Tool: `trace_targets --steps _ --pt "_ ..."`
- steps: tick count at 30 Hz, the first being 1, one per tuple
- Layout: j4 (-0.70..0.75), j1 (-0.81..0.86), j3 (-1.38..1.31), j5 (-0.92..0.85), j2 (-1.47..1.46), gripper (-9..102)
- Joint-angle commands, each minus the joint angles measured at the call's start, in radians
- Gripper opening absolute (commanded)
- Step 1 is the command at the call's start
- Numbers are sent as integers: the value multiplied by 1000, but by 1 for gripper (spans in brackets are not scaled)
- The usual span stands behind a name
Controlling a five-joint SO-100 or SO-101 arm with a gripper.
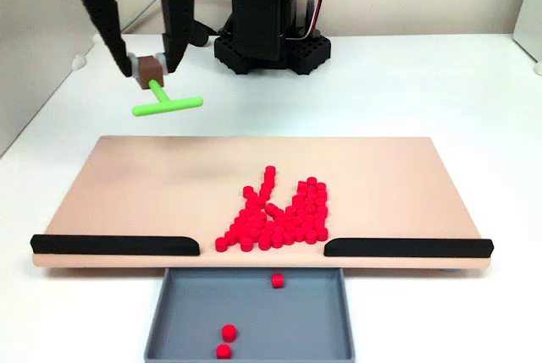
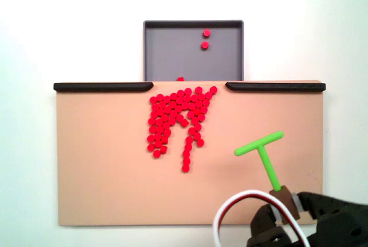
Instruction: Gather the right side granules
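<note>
Fixed view from the front first: I see my tool [image 1: 150, 68] in the upper left of the frame, up above the white table [image 1: 440, 84]. Its two black fingers [image 1: 179, 46] are pinched tight on a small brown block [image 1: 152, 68]. That block is the handle end of the green T-shaped stick [image 1: 168, 106]. The stick hangs down from the block, and its crossbar lies almost flat, above the far part of the tan board [image 1: 127, 185]. The black arm base [image 1: 269, 41] stands at the top middle.

The granules [image 1: 279, 215] are a red heap in the middle of the board, a bit toward the lower part of the frame. The heap reaches down to the gap between the two black rails [image 1: 114, 245] on the near edge. A thin line of granules sticks up from the top of the heap. Below the gap sits the gray tray [image 1: 169, 321], with three red granules in it.

Fixed view from above next: the tool [image 2: 284, 205] is in the lower right corner, closed on the brown block [image 2: 286, 199]. The green T-shaped stick [image 2: 263, 155] points up and left over the board [image 2: 98, 166], well apart from the granules [image 2: 175, 117]. The heap sits in the middle, touching the gap at the top edge of the board, with one tail running down. The gray tray [image 2: 155, 57] is at the top middle. Two red granules lie inside it, and one more sits right at its edge by the gap. A white cable [image 2: 230, 212] loops beside the arm.
</note>
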Motion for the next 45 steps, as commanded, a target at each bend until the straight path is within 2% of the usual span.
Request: trace_targets --steps 1,10,14,28,45 --pt "2 -38 75 210 130 0" --pt "2 -172 209 623 281 0" --pt "2 -204 244 699 299 0" --pt "2 -259 262 761 290 0" --pt "-2 -278 262 657 253 0"
